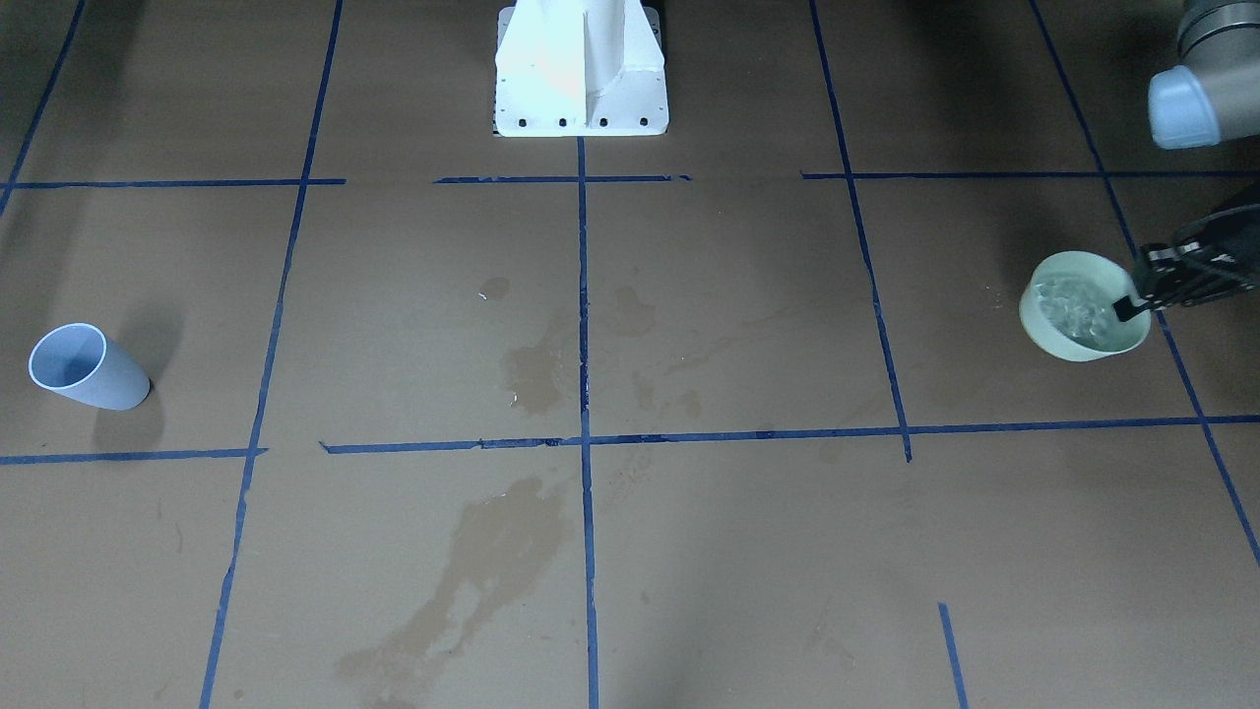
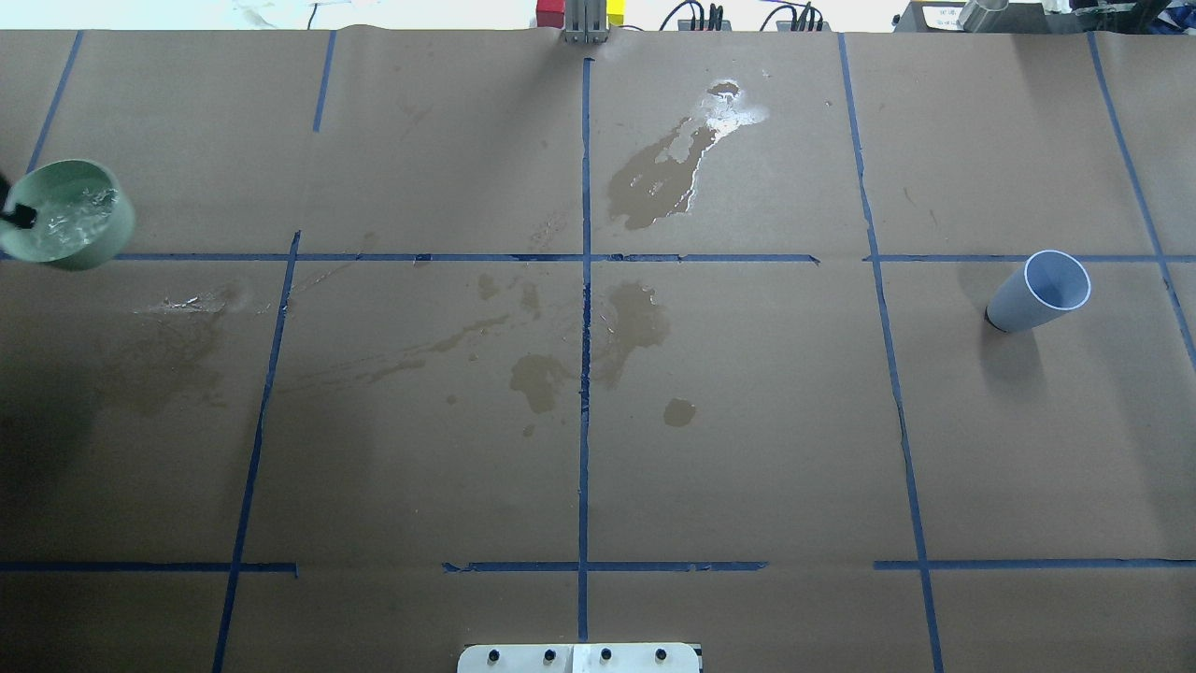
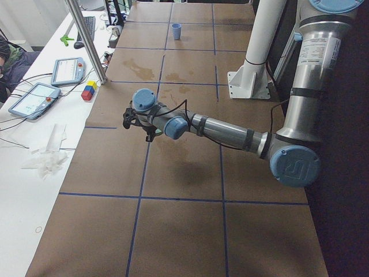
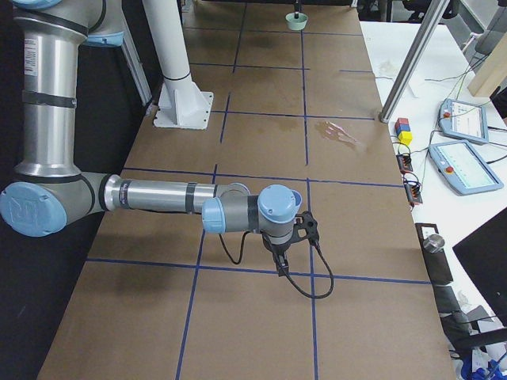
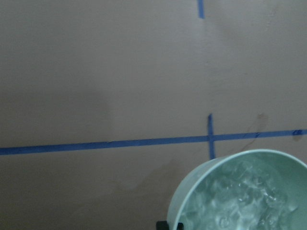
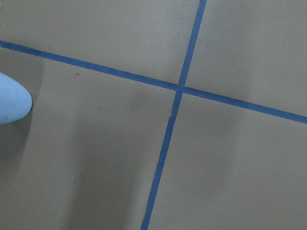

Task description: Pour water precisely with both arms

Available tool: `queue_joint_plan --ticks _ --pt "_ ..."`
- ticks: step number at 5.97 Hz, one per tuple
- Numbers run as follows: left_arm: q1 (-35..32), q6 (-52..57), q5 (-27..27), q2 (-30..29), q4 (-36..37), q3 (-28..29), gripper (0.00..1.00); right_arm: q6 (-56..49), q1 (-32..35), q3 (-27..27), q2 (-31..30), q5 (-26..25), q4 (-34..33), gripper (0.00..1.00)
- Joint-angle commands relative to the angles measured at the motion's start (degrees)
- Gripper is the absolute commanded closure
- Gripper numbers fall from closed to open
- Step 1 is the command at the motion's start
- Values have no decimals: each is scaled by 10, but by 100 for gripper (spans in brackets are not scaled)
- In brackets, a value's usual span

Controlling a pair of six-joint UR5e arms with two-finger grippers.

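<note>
Pale blue plastic caps the elbow [image 3: 294, 167] of the left arm [image 3: 228, 133], and the cap bears a moulded mark too small to read. The white bolted pedestal [image 2: 579, 658] stands nearest the robot on brown paper [image 2: 747, 449] crossed by blue tape lines [image 2: 583, 374]. The right arm [image 4: 158, 195] reaches low over this paper with the right gripper [image 4: 280, 260] pointing down; I cannot tell whether its jaws are parted. Dark wet patches [image 2: 537, 381] stain the centre. Farther out on the robot's right, a pale blue tapered cup [image 2: 1039, 292] stands near the right gripper. On the far left, the left gripper [image 2: 17, 215] pinches the rim of a pale green cup [image 2: 107, 248], one finger inside the wall. The water [image 5: 240, 203] lies in that cup, clear and rippled with white glints. Beyond is a shiny puddle [image 2: 724, 107].
</note>
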Motion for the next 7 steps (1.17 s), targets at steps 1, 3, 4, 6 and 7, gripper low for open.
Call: queue_joint_plan --ticks 1,3,4,6,7 --pt "-23 89 -6 63 -4 11 100 0 -2 0 1 0 1 0" --pt "-21 79 -2 62 -51 66 100 0 -2 1 1 0 1 0" --pt "-20 -12 1 60 -123 84 100 0 -2 1 1 0 1 0" --pt "66 -163 67 60 -286 132 100 1 -3 1 2 -1 1 0" --pt "98 -192 86 59 -301 131 100 1 -3 1 2 -1 2 0"
